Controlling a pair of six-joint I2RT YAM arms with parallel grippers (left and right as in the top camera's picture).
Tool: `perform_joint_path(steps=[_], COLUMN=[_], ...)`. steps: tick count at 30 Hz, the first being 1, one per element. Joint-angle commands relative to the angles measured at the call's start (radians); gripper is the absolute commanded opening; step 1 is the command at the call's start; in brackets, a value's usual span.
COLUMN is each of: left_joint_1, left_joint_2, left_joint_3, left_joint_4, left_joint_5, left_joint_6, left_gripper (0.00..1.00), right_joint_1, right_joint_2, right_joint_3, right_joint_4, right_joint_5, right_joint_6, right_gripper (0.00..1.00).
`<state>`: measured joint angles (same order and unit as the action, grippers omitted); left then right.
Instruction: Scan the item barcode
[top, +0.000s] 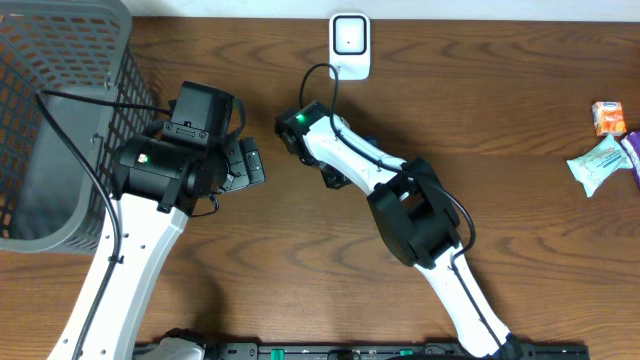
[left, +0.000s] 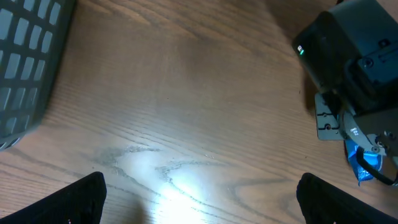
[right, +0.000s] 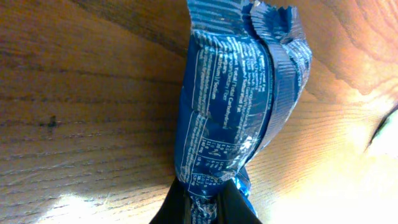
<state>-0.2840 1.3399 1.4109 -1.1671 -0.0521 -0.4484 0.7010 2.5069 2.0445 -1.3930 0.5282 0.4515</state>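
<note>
Item: a blue foil packet (right: 233, 99), glossy, with fine white print in columns on the visible face, too small to read. A crimped, serrated seal runs along its upper end. In the right wrist view it stands lengthwise, creased and slightly bowed. Its lower end is pinched between the dark fingers of the right tool (right: 205, 204), just above the wooden table (right: 74, 93). The scanner (top: 350, 45) is a white, rounded-square unit with a darker window, lying at the far table edge.
</note>
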Motion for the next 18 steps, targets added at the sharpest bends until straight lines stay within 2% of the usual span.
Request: perform_joint_path(steps=[1, 6, 14, 18], left_joint_1=[0.004, 0.004, 0.004, 0.004], left_joint_2=[0.005, 0.005, 0.005, 0.005], left_joint_3=[-0.002, -0.002, -0.002, -0.002], left_joint_4=[-0.002, -0.002, -0.002, -0.002], left_joint_5=[-0.013, -0.013, -0.012, -0.013], left_joint_6=[-0.009, -0.009, -0.009, -0.009], left_gripper=[0.98, 0.98, 0.98, 0.98], right_joint_1=[-0.023, -0.062, -0.159, -0.222], right_joint_2=[0.083, 0.083, 0.083, 0.083], right_joint_3=[0.02, 0.158, 0.386, 0.449], right_joint_4=[-0.008, -0.091, -0.143, -0.138], right_joint_5=[-0.17, -0.249, -0.509, -0.715], right_joint_6=[0.008, -0.003, -0.158, -0.253], right_gripper=[0.01, 0.01, 0.01, 0.01])
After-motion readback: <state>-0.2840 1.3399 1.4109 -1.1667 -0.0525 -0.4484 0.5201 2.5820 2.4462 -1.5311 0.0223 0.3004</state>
